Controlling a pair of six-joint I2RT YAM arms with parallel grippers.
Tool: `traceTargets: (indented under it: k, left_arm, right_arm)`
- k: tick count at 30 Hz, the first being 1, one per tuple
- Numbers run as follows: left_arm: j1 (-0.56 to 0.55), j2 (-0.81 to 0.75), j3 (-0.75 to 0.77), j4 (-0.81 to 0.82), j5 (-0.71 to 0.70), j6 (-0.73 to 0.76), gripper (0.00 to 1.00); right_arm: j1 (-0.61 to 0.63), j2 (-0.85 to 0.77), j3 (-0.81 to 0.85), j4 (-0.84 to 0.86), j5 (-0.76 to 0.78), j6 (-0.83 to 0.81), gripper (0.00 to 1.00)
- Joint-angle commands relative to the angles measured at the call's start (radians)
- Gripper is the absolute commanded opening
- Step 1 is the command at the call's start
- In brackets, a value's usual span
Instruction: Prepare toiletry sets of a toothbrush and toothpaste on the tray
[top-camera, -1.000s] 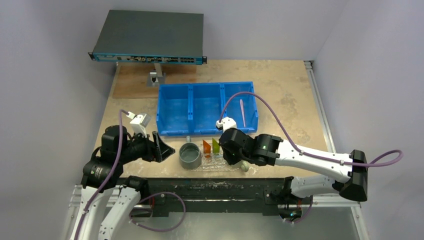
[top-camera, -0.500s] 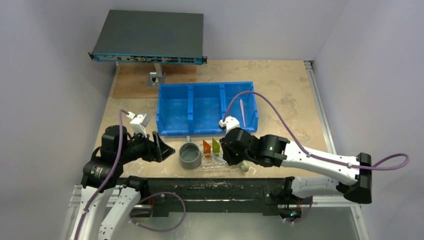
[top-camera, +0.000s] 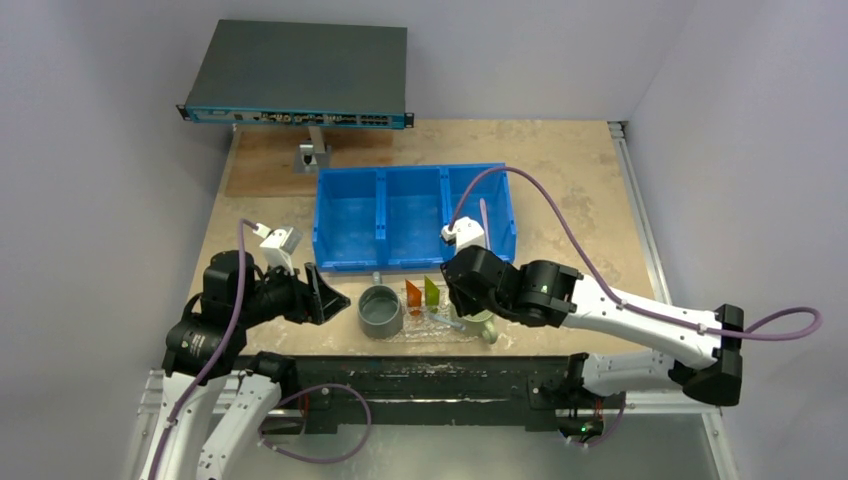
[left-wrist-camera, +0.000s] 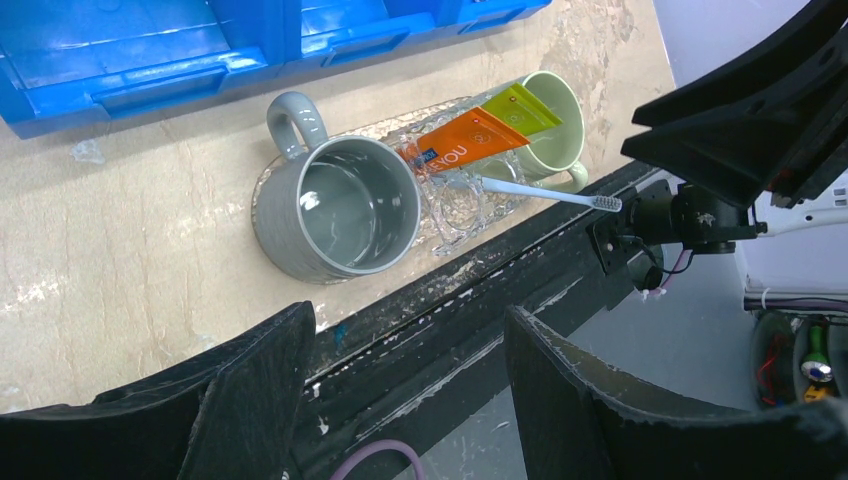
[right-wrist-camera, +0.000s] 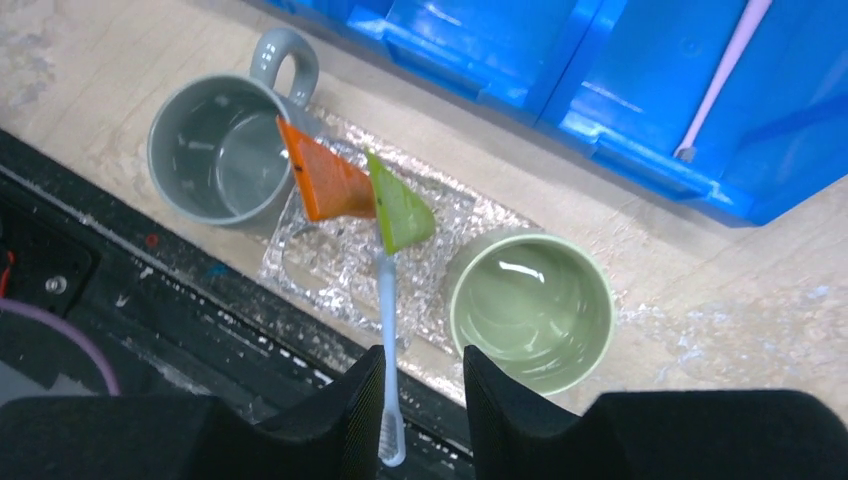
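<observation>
The clear pebbled tray (right-wrist-camera: 320, 270) lies at the table's near edge. On it rest an orange tube (right-wrist-camera: 325, 185) and a green tube (right-wrist-camera: 400, 215), side by side. A pale toothbrush (right-wrist-camera: 387, 340) lies from the green tube across the tray, its head short of the table's edge. My right gripper (right-wrist-camera: 425, 405) hovers above it, open and empty, with the brush beside the left finger. A second, pinkish toothbrush (right-wrist-camera: 718, 75) lies in the blue bin's right compartment. My left gripper (left-wrist-camera: 410, 390) is open and empty, left of the tray (left-wrist-camera: 455, 215).
A grey mug (right-wrist-camera: 215, 165) stands on the tray's left end and a pale-green mug (right-wrist-camera: 530, 310) at its right end. The blue three-compartment bin (top-camera: 415, 215) sits just behind. A dark flat device (top-camera: 300, 75) stands on a stand at the back.
My right gripper has risen and drawn back toward the bin. The pale toothbrush now lies uncovered on the tray. The left arm has not moved.
</observation>
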Motion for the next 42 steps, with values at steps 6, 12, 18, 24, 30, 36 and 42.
traceTargets:
  k: [6,12,18,24,30,36,42]
  left_arm:
    - [-0.005,-0.003,-0.003,0.038,-0.002,-0.006,0.69]
    - [-0.005,0.0,-0.002,0.037,-0.003,-0.006,0.69]
    - [-0.005,-0.003,-0.001,0.04,-0.001,-0.007,0.69]
    - [-0.005,-0.001,-0.004,0.041,0.005,-0.006,0.69]
    - [-0.005,-0.001,-0.005,0.043,0.009,-0.006,0.69]
    - [-0.005,0.005,-0.006,0.045,0.012,-0.005,0.69]
    - [-0.005,0.01,-0.006,0.047,0.015,-0.004,0.69]
  right_arm:
    - [-0.152,0.065,0.077,0.054,0.051,-0.111,0.38]
    - [-0.238,0.151,0.112,0.084,0.067,-0.164,0.42]
    - [-0.344,0.23,0.122,0.141,0.04,-0.209,0.42]
    - [-0.439,0.317,0.142,0.212,-0.023,-0.258,0.43]
    - [-0.534,0.413,0.162,0.263,-0.076,-0.293,0.43]
    - [-0.611,0.499,0.187,0.302,-0.123,-0.31,0.45]
    - [-0.656,0.586,0.234,0.313,-0.125,-0.318,0.46]
